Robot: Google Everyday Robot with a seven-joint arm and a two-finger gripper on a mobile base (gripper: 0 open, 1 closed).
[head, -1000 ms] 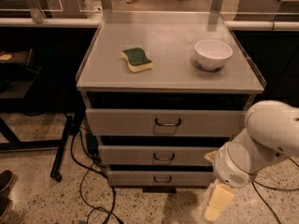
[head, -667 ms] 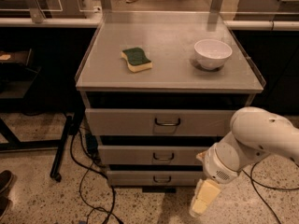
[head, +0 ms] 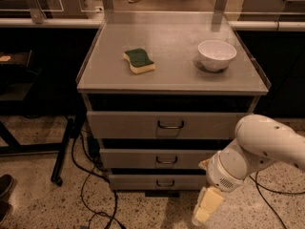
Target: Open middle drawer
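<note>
The grey metal cabinet has three drawer fronts, all closed. The middle drawer (head: 143, 158) is the medium-height front, with a small dark wire handle (head: 167, 161) at its centre. The taller drawer (head: 124, 124) is above it and the narrowest drawer (head: 138, 181) is below. My gripper (head: 206, 211), cream-coloured, hangs from the white arm (head: 257, 149) at the lower right. It is low, in front of the cabinet's right side, below and right of the middle handle and apart from it.
On the cabinet top (head: 171, 75) lie a green-and-yellow sponge (head: 139, 60) and a white bowl (head: 217, 55). Black cables (head: 90, 185) trail on the speckled floor to the left. A dark table leg (head: 64, 149) stands left of the cabinet. A shoe (head: 5, 185) shows at the left edge.
My arm and gripper have moved left and slightly down, closer to the front of the cabinet. The drawers have not moved.
</note>
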